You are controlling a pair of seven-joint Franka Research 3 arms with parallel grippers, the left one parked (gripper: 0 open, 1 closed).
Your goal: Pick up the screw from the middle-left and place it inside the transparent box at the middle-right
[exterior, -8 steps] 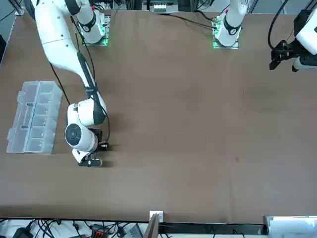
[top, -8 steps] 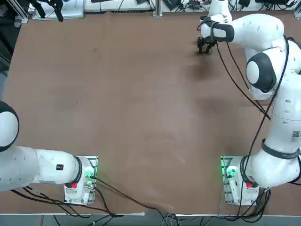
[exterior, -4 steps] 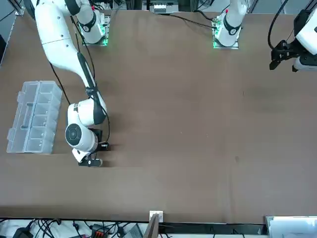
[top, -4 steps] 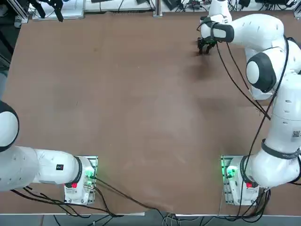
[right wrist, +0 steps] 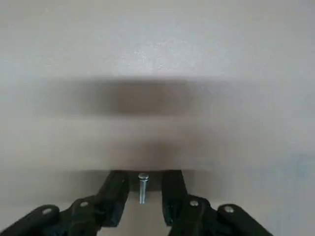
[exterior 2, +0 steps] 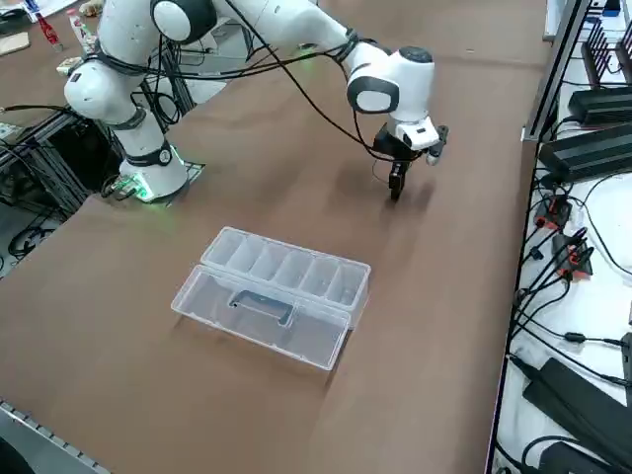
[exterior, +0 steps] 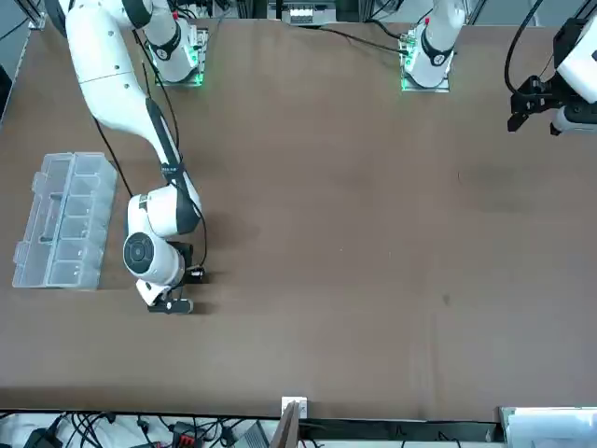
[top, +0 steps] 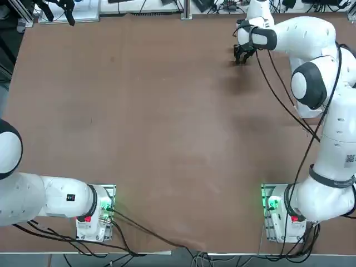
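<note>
The screw (right wrist: 142,187), a small silver one, lies on the brown table between the two black fingers of my right gripper (right wrist: 145,180). The fingers (right wrist: 118,186) stand close on either side of it with a narrow gap left, so the gripper is open and touches nothing. My right gripper (top: 240,57) is down at the tabletop near the far edge, also seen from across the table (exterior: 171,303) and from the side (exterior 2: 396,188). The transparent box (exterior 2: 355,286) lies a short way off, its lid folded open. The same box (exterior: 65,224) shows beside the arm's wrist.
The table's far edge runs close behind the gripper, with cables and power units (exterior 2: 583,148) beyond it. The right arm's elbow (top: 308,83) hangs over the right part of the table. Bare brown tabletop (top: 156,122) spreads across the middle.
The right gripper's fingers have drawn a little closer together at the same spot on the table. Nothing else has moved.
</note>
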